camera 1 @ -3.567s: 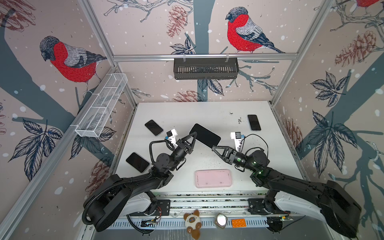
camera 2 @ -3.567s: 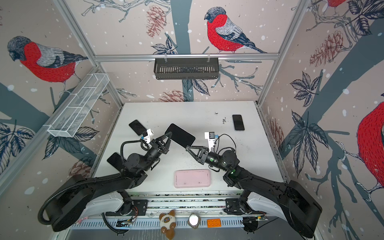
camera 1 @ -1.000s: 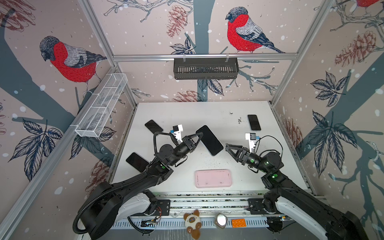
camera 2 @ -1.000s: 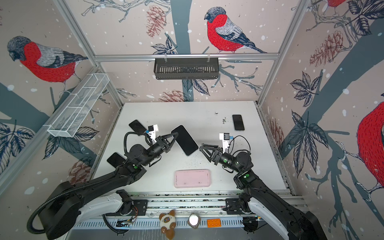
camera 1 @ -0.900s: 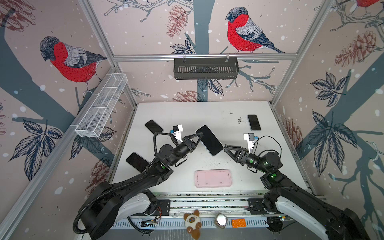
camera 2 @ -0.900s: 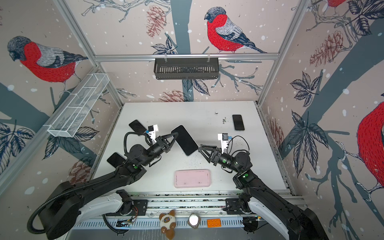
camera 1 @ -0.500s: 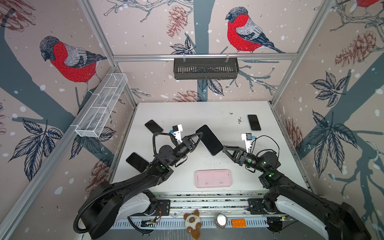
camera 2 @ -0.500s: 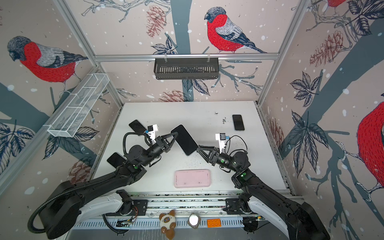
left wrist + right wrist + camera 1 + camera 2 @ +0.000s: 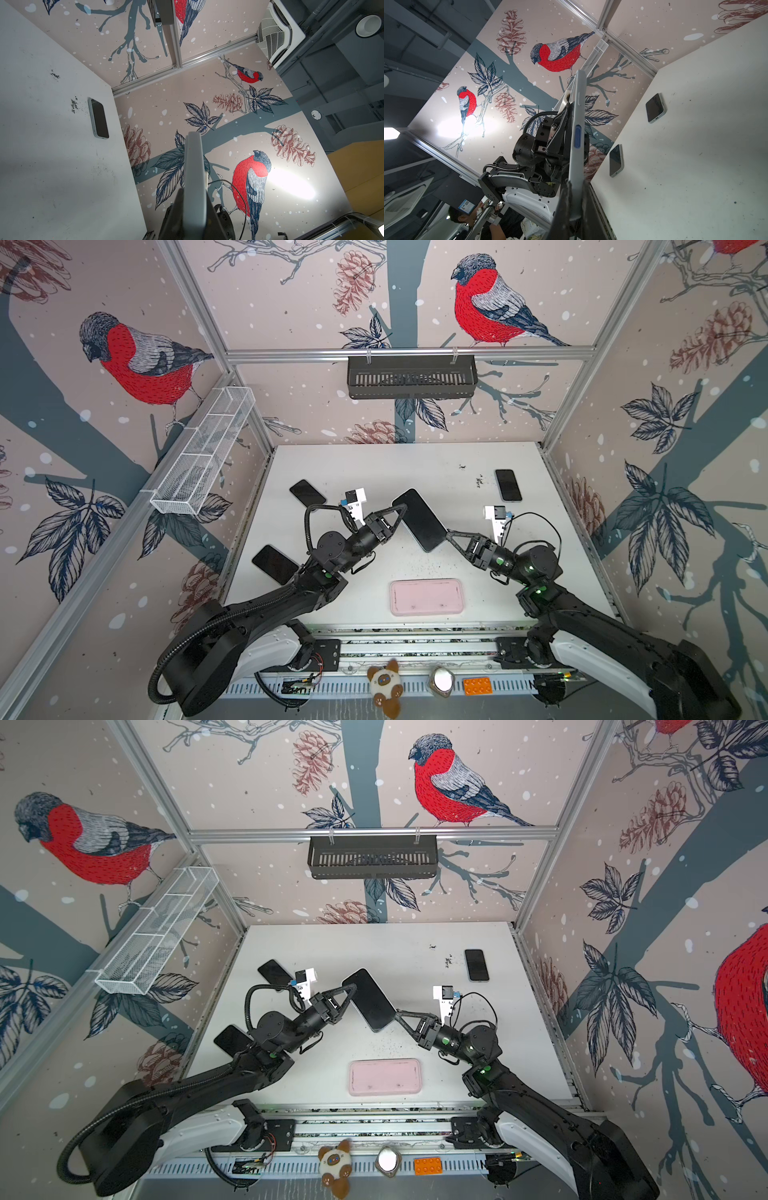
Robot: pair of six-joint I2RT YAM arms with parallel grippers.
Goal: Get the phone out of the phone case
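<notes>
A dark phone hangs tilted above the middle of the table, held at both ends. My left gripper is shut on its far-left end. My right gripper is shut on its near-right corner. In the left wrist view the phone's grey edge runs out from between the jaws of the left gripper. The right wrist view shows the same edge, with a blue button, clamped in the right gripper. The pink phone case lies flat near the table's front edge, apart from both grippers.
Three other dark phones lie on the white table: one at the back left, one at the left edge, one at the back right. A white wire basket hangs on the left wall and a black rack on the back wall.
My right gripper has moved left to the phone's near-right corner and closed on it. The left gripper has kept its hold and moved a little to the right.
</notes>
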